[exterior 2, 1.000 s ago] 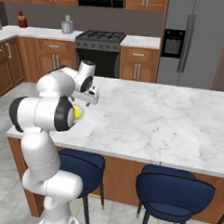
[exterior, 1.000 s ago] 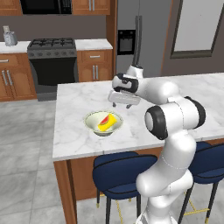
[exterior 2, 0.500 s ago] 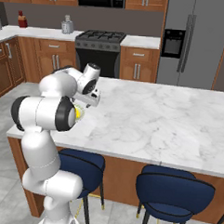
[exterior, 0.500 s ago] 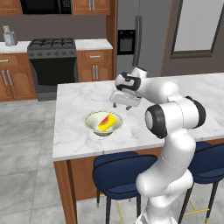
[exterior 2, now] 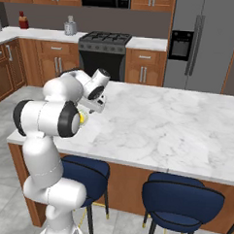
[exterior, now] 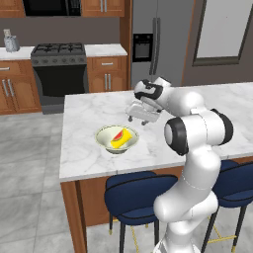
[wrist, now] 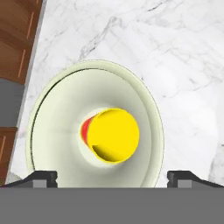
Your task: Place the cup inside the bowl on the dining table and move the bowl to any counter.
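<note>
Plainly, your hand view looks almost straight down into the bowl (wrist: 94, 127), showing the cup (wrist: 114, 135) as a yellow disc in its middle with a sliver of red at one side, while the left base view shows that cup (exterior: 123, 138) lying tilted inside the bowl (exterior: 117, 139) with the watermelon mark up. From the right base view you get just a speck of yellow cup (exterior 2: 81, 118) past the arm's elbow, the bowl hidden behind it. Count one cup, one bowl, one dining table (exterior: 94, 148), and at least three stools (exterior 2: 180, 198) along the table's near side. The gripper (exterior: 142, 113) hangs above the table just beyond the bowl, jaws spread wide and holding nothing; its fingertips (wrist: 41, 178) straddle the bowl's rim, apart from the cup.
</note>
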